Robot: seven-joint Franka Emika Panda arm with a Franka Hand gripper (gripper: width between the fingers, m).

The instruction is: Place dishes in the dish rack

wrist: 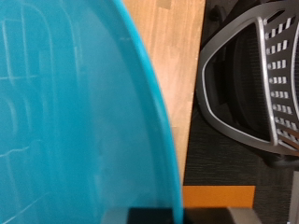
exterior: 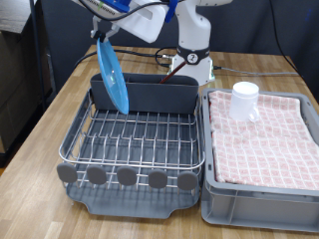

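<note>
Wooden tabletop [exterior: 40, 129] supports the dish rack [exterior: 135, 139]. Gripper [exterior: 103, 38] fingers clamp the blue plate [exterior: 113, 78] by its upper rim, edge-on above the wires. Plate appears rigid, light, smooth: rim grip suits it. White mug [exterior: 244, 100] rests in the cloth-lined crate [exterior: 261, 139].

A big blue plate [wrist: 70, 112] fills most of the picture. Beside its curved edge is a wooden table [wrist: 173, 56]. Past the table stands a grey chair [wrist: 257, 84] with holes.
</note>
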